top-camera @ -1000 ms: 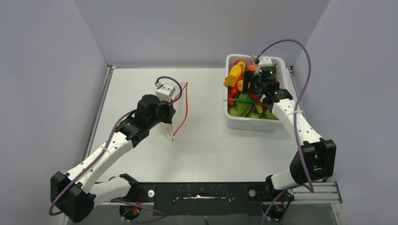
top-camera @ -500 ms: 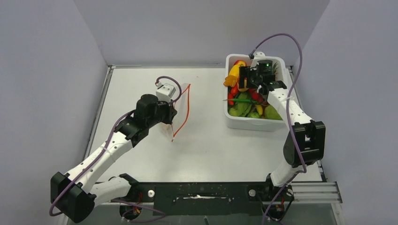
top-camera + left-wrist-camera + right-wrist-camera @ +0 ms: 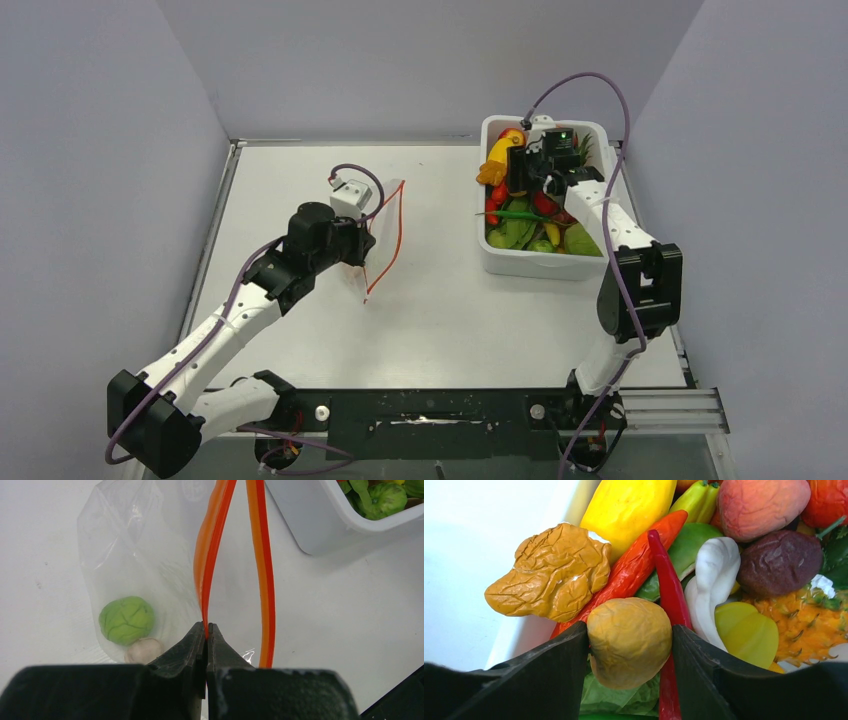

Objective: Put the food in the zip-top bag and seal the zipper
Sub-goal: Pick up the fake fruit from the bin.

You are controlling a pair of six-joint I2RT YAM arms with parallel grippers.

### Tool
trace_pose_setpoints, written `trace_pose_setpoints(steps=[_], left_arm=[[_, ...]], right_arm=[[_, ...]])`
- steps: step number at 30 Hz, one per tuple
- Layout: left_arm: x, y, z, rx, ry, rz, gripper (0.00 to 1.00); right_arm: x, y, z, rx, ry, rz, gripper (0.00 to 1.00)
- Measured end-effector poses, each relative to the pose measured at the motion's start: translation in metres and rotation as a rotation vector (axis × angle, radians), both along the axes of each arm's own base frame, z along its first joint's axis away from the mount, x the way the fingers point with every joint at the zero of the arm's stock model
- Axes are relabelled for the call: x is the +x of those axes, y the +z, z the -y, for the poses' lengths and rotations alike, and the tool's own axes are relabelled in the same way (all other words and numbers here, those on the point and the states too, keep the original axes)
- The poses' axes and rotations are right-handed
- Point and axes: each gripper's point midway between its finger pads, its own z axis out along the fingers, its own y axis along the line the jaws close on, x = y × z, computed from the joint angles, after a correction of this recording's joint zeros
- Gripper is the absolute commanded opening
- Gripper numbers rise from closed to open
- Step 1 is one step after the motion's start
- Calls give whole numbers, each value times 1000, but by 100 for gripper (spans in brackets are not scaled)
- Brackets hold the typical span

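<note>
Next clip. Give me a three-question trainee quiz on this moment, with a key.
1. True or false: the left gripper is pinched shut on the zipper.
2. What lies inside the bag? A) a red chili. B) a green ball and a pale piece. C) nothing.
3. Fill in the colour: in the tub, the right gripper has a finger on each side of a round ____ lump.

Key: 1 true; 2 B; 3 tan.
</note>
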Motion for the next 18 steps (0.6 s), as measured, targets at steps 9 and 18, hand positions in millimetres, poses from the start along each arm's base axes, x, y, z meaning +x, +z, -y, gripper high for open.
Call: trace_pose_setpoints(steps=[9,18], left_arm=[[-1,-1,-2,-1,4,0,0],[2,0,-8,-6,20,3,0]], right_arm=[[-24,22,2,13,-35,29,38],[-70,70,-32,59,-17,137,38]])
